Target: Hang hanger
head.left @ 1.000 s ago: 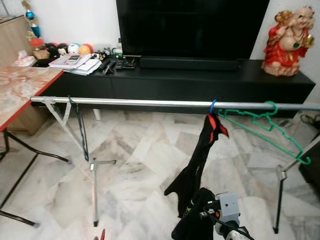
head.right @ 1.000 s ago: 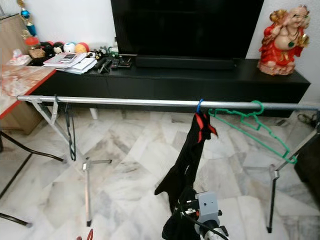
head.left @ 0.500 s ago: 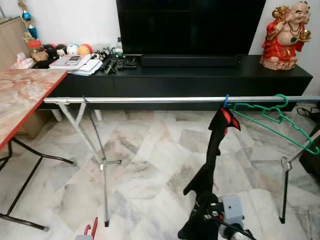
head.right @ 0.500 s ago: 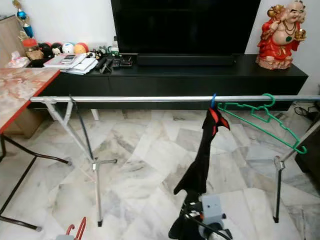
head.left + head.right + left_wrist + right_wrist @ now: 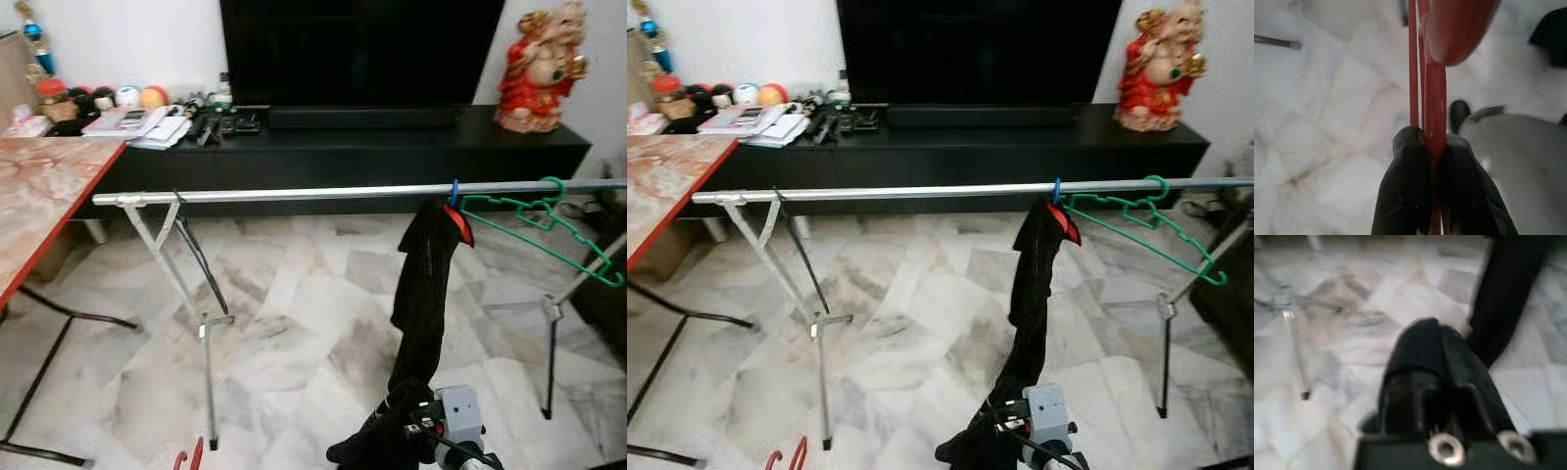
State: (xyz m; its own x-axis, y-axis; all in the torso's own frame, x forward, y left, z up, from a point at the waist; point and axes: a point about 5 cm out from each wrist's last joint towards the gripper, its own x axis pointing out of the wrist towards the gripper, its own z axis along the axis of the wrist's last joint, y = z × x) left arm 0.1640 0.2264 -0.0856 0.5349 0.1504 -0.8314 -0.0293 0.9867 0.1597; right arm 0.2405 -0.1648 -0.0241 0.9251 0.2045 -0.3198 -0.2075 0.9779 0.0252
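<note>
Marble-tiled floor (image 5: 294,304) is spanned left-to-right by a silver rail (image 5: 294,194). A red plastic hanger (image 5: 1434,98) is clamped edgewise by the left gripper (image 5: 1432,147); the black garment (image 5: 423,284) is pinched by the right gripper (image 5: 1442,382).

Counted: four hangers — green (image 5: 549,223), blue-hooked (image 5: 454,190), red (image 5: 1434,98), black; one black garment (image 5: 423,294); one rail (image 5: 294,194); one figurine (image 5: 534,69).

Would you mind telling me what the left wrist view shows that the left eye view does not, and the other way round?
The left wrist view alone shows the left gripper shut on the red hanger. The left eye view alone shows the rail, the green hanger and the black garment hung on it, with the right gripper at the garment's lower end. Both show the marble floor and the red hanger.
</note>
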